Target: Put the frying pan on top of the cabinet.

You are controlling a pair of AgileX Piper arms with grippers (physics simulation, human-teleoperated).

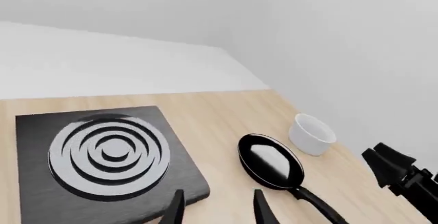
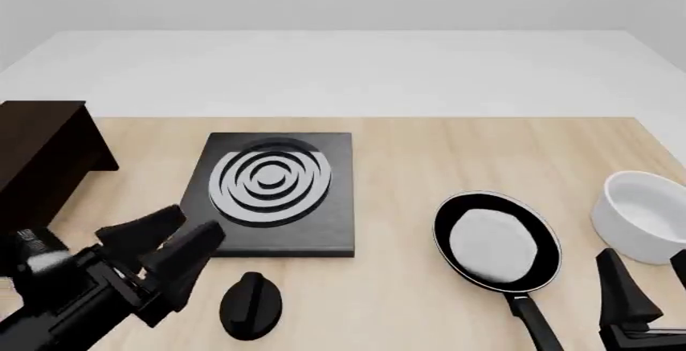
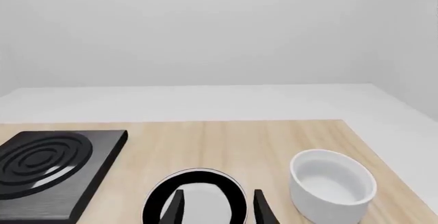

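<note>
The frying pan [image 2: 496, 242] lies flat on the wooden table at the right, its pale inside up and its long black handle [image 2: 532, 323] pointing toward the near edge; it also shows as the pan [image 1: 270, 160] and the pan [image 3: 195, 198]. The dark brown cabinet [image 2: 43, 158] stands at the far left, partly cut off by the frame. My left gripper [image 2: 198, 222] hovers open at the near left, between cabinet and stove plate, holding nothing. My right gripper [image 2: 648, 275] is open near the pan's handle side, and in its wrist view the right gripper [image 3: 217, 208] frames the pan's near rim.
A flat black stove plate [image 2: 273, 190] with grey rings lies mid-table. A white bowl [image 2: 647, 214] stands right of the pan. A small round black knob-like object [image 2: 250, 304] sits near the front edge, beside the left gripper.
</note>
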